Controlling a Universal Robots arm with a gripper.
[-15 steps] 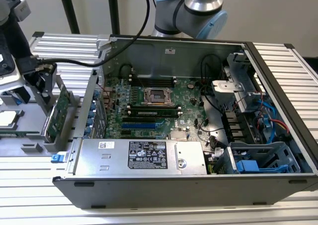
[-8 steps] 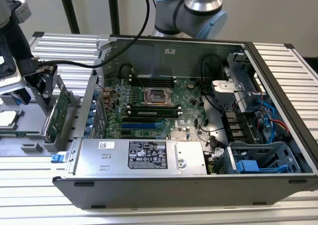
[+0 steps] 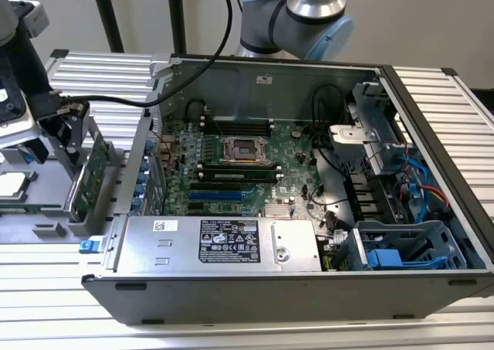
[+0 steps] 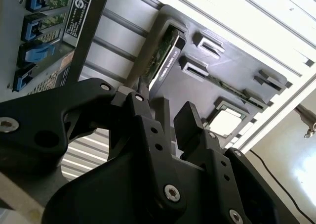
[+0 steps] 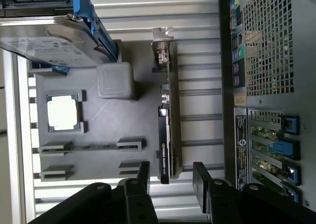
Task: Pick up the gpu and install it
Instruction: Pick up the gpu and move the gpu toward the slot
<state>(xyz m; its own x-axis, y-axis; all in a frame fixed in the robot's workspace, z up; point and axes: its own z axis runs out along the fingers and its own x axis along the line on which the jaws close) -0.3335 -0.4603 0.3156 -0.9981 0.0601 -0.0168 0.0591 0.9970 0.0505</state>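
Beside the open computer case (image 3: 432,79), at the exterior view's left, the gpu (image 3: 86,181) stands on edge in a grey holder tray (image 3: 31,234) on the ribbed worktop (image 3: 255,334). A white printed label (image 3: 228,240) sits on the case's silver power supply (image 3: 297,246).

In the first wrist view the end effector (image 5: 172,168) is spread open, with its fingers (image 5: 200,177) on either side of the card's end. The white print along the card's black edge reads NVIDIA QUADRO.

In the second wrist view the fingers are parted near the card.
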